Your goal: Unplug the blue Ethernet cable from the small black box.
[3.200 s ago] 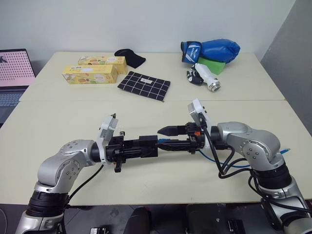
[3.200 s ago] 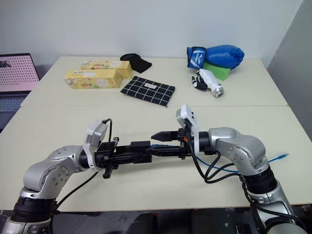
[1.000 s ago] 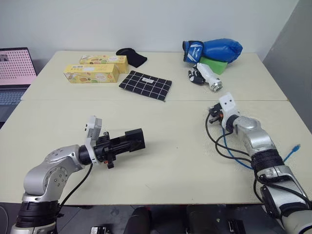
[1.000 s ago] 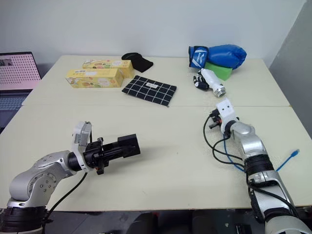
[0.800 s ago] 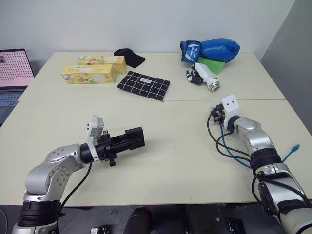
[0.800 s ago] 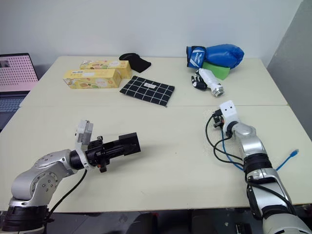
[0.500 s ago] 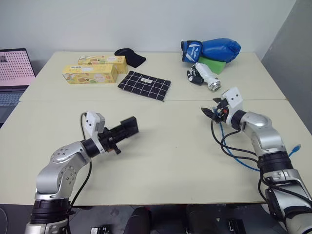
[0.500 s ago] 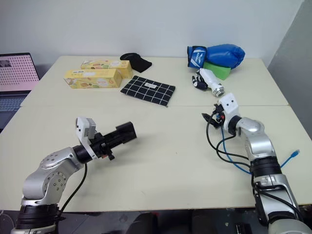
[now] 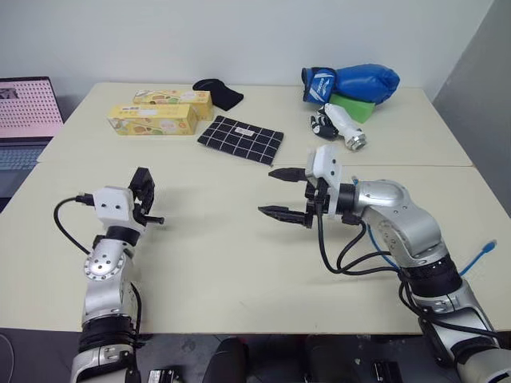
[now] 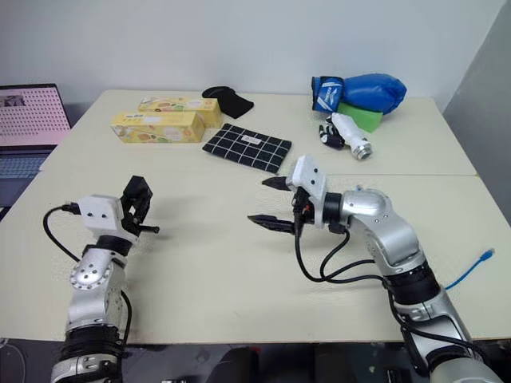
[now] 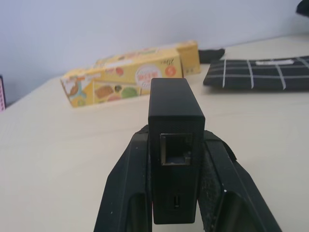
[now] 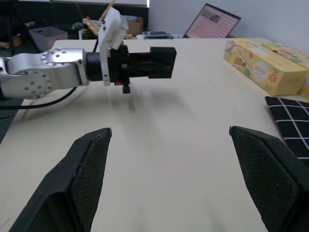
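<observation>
Because the port on the small black box (image 11: pixel 175 150) stands empty, you may judge the unplugging step complete. The left gripper (image 11: pixel 175 193) has its fingers pressed against both sides of the box, holding it clear above the table (image 9: pixel 239 263). The right gripper (image 9: pixel 286 194) hangs over the table with its jaws spread wide and nothing between them. The blue Ethernet cable (image 9: pixel 473 249) lies behind the right gripper, near the table's edge beside the right arm, its plug end resting free on the surface.

What remains, in all likelihood, is to set the box down: lower the left gripper until the box rests flat, then release it.

Ahead of the left gripper you will find two yellow cartons (image 11: pixel 128 79) and a black grid-patterned cloth (image 9: pixel 241 139), both well apart from the box. Beyond the right gripper lie a blue boxing glove (image 9: pixel 351 81), a green block (image 9: pixel 350 106) and a small white device (image 9: pixel 339 125). The table beneath the left gripper is bare, so nothing obstructs the descent.
</observation>
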Motion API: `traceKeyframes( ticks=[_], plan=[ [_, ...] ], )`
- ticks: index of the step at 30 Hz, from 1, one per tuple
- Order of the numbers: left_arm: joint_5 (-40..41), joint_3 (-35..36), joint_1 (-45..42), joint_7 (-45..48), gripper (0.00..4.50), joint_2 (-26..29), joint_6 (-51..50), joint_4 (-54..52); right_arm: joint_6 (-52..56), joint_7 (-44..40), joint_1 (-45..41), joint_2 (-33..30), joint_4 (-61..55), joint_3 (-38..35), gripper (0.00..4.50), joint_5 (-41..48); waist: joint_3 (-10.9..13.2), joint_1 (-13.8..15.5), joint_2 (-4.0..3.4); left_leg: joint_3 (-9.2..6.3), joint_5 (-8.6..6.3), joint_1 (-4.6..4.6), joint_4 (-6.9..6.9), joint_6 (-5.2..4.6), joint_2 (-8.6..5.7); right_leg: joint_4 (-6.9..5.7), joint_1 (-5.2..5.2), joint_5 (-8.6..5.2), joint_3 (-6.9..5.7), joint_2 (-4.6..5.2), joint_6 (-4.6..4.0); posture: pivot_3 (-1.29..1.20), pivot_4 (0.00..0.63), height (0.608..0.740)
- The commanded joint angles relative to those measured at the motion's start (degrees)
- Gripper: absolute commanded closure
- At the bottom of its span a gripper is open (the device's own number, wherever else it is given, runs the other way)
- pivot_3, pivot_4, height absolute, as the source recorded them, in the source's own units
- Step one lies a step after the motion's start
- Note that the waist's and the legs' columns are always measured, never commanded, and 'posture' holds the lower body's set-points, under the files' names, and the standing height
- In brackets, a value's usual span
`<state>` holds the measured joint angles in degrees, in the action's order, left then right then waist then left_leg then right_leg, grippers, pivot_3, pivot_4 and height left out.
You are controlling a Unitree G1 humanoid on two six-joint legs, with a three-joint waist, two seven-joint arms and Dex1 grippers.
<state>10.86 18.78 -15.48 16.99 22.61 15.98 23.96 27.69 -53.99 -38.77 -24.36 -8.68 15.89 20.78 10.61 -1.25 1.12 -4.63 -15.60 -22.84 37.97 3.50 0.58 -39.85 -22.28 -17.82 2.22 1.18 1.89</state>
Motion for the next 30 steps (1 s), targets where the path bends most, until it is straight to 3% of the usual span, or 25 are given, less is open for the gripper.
traceKeyframes(
  ticks=[1,3,5,14,19,25,30],
  plan=[
    [0.3,0.9,-1.2,-0.8,3.71,-0.3,3.6,2.1,-1.1,-2.6,-0.4,-0.7,0.2,1.2,0.36,-1.0,0.0,-0.1,0.01,0.0,0.0,0.01,0.0,0.0,0.02,-0.01,0.0,0.0,0.0,0.0,0.0,0.0,0.15,0.74],
    [1.0,1.2,-1.2,-0.6,3.71,-0.5,4.2,3.9,-1.6,-2.9,-0.3,-0.6,0.9,1.6,0.36,-1.6,0.0,-0.3,0.01,-0.01,0.0,0.01,-0.02,0.0,0.05,-0.02,-0.02,0.0,0.0,0.0,0.0,0.0,0.15,0.74],
    [1.7,1.3,-1.2,-0.1,3.01,-0.7,4.6,5.2,-1.5,-3.2,-0.2,-0.4,0.9,1.6,0.31,-1.9,0.0,-0.4,0.01,-0.01,0.0,0.04,-0.02,0.0,0.04,-0.04,-0.01,0.0,-0.01,-0.01,0.0,0.0,0.15,0.74],
    [5.5,1.8,0.8,3.3,1.15,-1.1,3.2,4.2,-1.1,-3.6,0.6,-1.0,-0.1,1.2,0.31,-2.4,0.0,-0.5,0.01,-0.01,0.0,0.04,-0.02,0.0,0.07,-0.05,-0.01,0.0,0.0,-0.01,0.0,0.0,0.15,0.74],
    [5.2,1.7,5.7,1.2,0.22,-0.6,-1.4,-3.2,-0.3,-3.3,1.4,-1.1,-1.1,0.9,0.31,-2.4,0.0,-0.6,0.01,0.01,0.0,0.05,-0.03,0.0,0.09,-0.04,-0.01,0.0,0.03,-0.01,0.0,0.0,0.15,0.74],
    [7.0,2.2,15.8,-0.4,0.22,1.0,-14.6,-21.3,1.7,-2.1,4.1,-2.7,-3.4,-1.7,0.31,-1.3,0.0,-0.6,0.02,0.01,-0.01,0.07,-0.04,0.0,0.18,-0.02,0.01,0.0,0.08,0.03,0.0,0.0,0.15,0.74],
    [5.1,1.7,23.2,0.7,0.22,7.5,-28.9,-35.0,3.6,-2.0,7.3,-7.4,-3.2,-6.8,0.31,-0.2,0.0,-0.4,0.04,-0.12,0.0,0.05,-0.05,0.0,0.13,-0.02,0.06,-0.01,0.04,0.03,-0.01,0.0,0.15,0.74]
  ],
)
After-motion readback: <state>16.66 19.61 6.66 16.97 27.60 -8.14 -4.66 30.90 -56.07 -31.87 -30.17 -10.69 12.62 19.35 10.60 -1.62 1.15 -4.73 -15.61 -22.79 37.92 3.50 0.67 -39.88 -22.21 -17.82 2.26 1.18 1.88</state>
